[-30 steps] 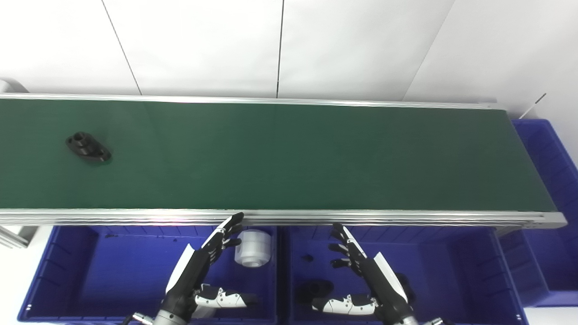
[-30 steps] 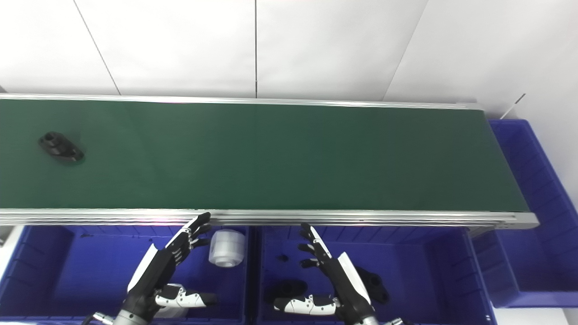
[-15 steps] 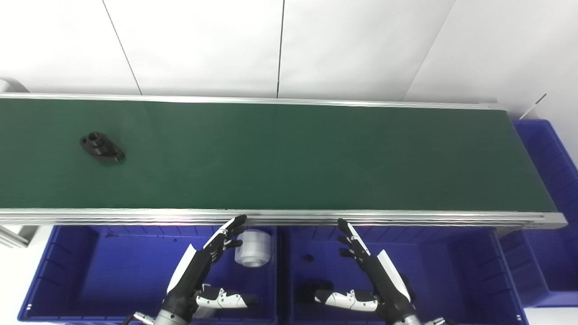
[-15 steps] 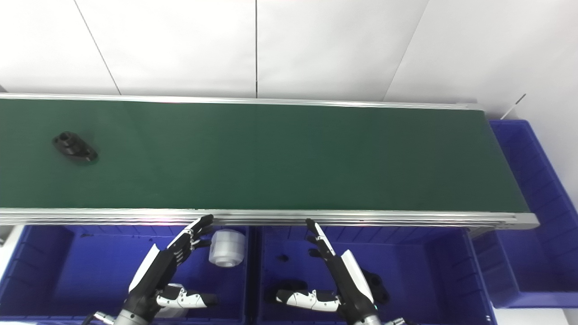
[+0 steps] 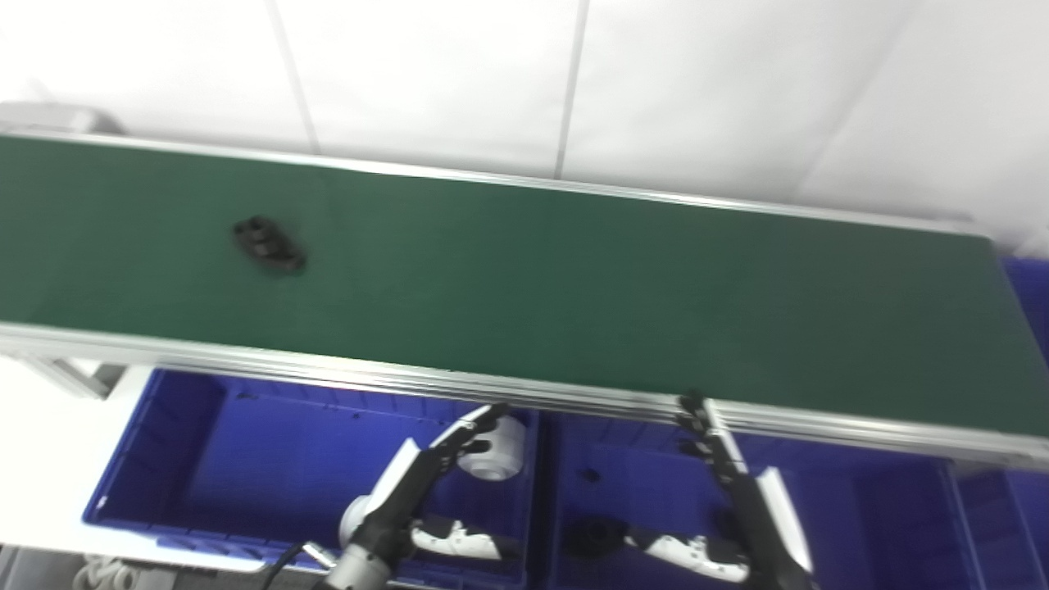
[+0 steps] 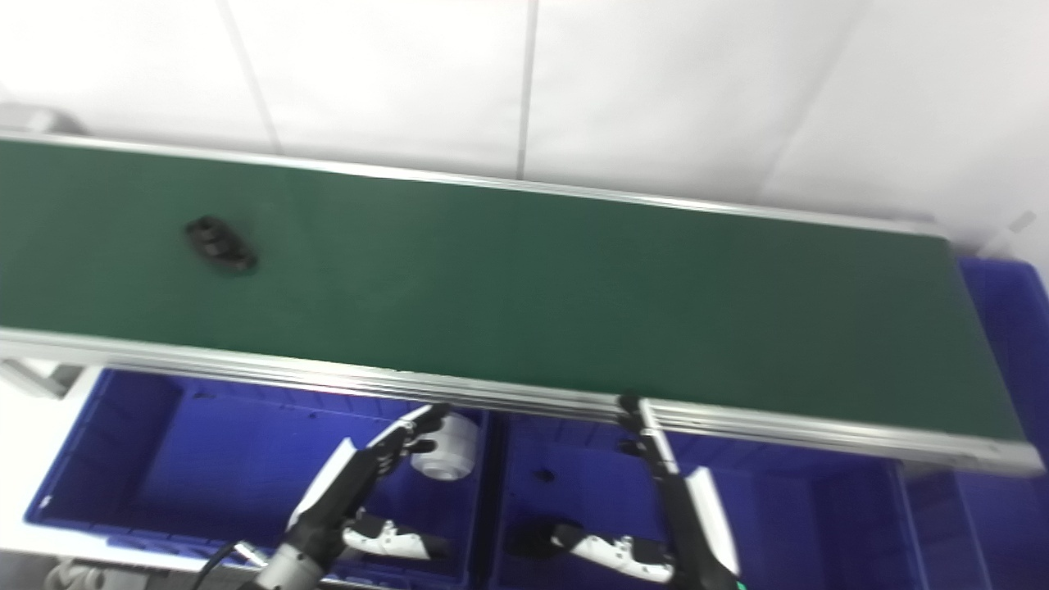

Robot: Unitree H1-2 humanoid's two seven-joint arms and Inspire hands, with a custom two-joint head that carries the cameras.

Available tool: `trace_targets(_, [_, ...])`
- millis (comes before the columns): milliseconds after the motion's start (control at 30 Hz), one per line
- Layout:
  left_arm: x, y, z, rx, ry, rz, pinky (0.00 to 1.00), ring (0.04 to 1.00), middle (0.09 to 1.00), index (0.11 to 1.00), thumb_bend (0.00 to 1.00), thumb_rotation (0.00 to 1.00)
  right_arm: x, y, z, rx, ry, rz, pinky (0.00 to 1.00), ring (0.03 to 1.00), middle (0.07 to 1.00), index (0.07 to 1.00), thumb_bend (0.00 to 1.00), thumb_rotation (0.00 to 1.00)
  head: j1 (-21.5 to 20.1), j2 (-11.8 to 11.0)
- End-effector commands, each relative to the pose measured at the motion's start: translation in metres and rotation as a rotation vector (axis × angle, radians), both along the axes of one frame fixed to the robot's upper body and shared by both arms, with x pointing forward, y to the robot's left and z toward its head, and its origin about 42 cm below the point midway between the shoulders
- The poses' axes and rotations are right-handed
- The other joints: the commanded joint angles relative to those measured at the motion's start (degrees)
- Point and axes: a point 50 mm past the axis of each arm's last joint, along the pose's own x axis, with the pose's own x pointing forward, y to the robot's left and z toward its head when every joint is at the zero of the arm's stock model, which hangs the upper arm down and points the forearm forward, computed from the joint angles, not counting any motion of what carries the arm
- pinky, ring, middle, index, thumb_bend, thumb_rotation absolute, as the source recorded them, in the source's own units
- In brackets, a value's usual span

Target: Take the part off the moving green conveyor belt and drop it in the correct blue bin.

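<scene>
A small black flanged part [image 5: 269,246] lies on the green conveyor belt [image 5: 574,279] toward its left end; it also shows in the right eye view [image 6: 220,245]. My left hand [image 5: 422,492] is open and empty, fingers spread, over the left blue bin [image 5: 205,426], below the belt's near rail. My right hand [image 5: 737,508] is open and empty over the middle blue bin [image 5: 869,508], fingertips near the rail. Both hands are far from the part.
A white cylindrical part [image 5: 496,447] lies in the left bin by my left hand. Black parts [image 5: 594,537] lie in the middle bin. Another blue bin [image 6: 1008,311] stands at the belt's right end. White wall panels rise behind the belt.
The camera has turned, shifting and tilting the whole picture. The black part has travelled right along the belt. My right hand has straightened its fingers up toward the rail.
</scene>
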Motion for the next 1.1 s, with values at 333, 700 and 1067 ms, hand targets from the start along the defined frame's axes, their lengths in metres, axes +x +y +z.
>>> trace_targets(333, [0.015,-0.018,-0.005,0.023,-0.058,0.005,0.86,0.909,0.911,0.875,0.89,0.36,0.068,-0.021,0.061,-0.036,-0.263,-0.018,0.74,0.827,0.859,0.945,0.79,0.41,2.0,-3.2])
trace_targets(700, [0.02,-0.02,-0.01,0.031,-0.055,0.006,0.85,0.896,0.904,0.864,0.9,0.31,0.111,-0.026,0.088,-0.102,-0.31,0.022,0.71,0.74,0.779,0.9,0.8,0.4,1.1,-4.7])
trace_targets(1067, [0.024,-0.021,-0.016,0.055,-0.058,0.017,0.82,0.881,0.89,0.855,0.9,0.3,0.154,-0.007,0.114,-0.18,-0.328,0.07,0.64,0.705,0.744,0.872,0.8,0.36,0.5,-7.4])
